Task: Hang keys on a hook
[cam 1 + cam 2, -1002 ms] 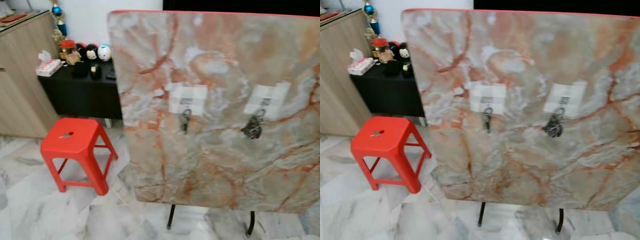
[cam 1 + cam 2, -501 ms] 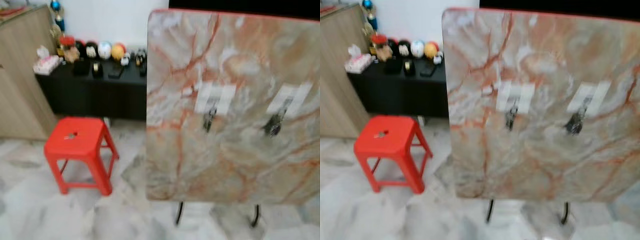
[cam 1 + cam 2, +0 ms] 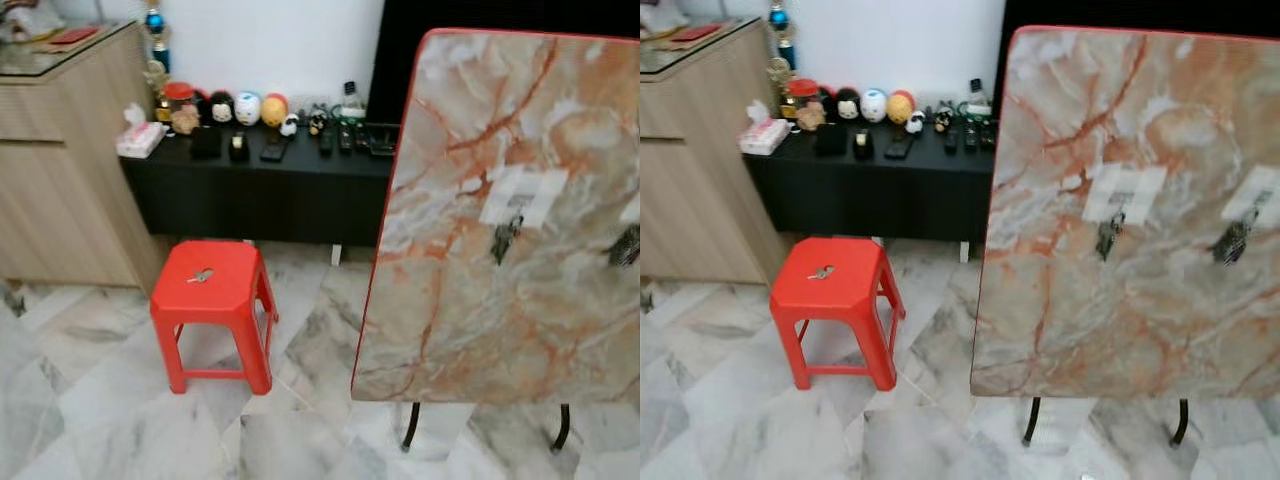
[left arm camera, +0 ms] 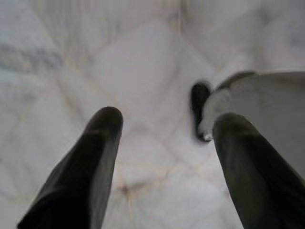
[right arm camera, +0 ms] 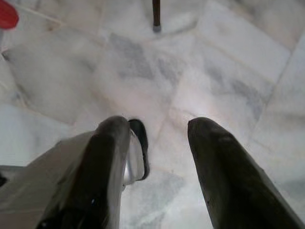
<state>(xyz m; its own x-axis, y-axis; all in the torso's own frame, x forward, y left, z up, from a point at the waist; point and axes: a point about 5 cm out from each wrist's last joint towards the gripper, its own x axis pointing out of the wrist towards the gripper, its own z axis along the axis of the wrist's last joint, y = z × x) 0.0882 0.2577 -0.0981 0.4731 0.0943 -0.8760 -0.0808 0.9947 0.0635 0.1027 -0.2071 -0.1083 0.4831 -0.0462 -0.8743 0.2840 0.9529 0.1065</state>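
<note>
A small set of keys (image 3: 201,275) lies on top of a red plastic stool (image 3: 213,310) on the marble floor. To the right stands an upright marble-patterned board (image 3: 1130,220) on black legs. It carries two white hook pads: the left hook (image 3: 1110,225) holds a dark key item, and the right hook (image 3: 1232,240) holds a bunch of keys. My left gripper (image 4: 164,143) hangs open over the floor. My right gripper (image 5: 155,143) hangs open over the floor too, with nothing between its fingers.
A low black cabinet (image 3: 260,190) along the wall carries several small toys and remotes. A wooden cabinet (image 3: 60,160) stands at the left. One of the board's black legs (image 5: 156,14) shows in the right wrist view. Marble floor lies open in front of the stool.
The camera has swung left: the board has slid toward the right edge, and the stool and black cabinet have come further into view. The keys on the stool have not moved.
</note>
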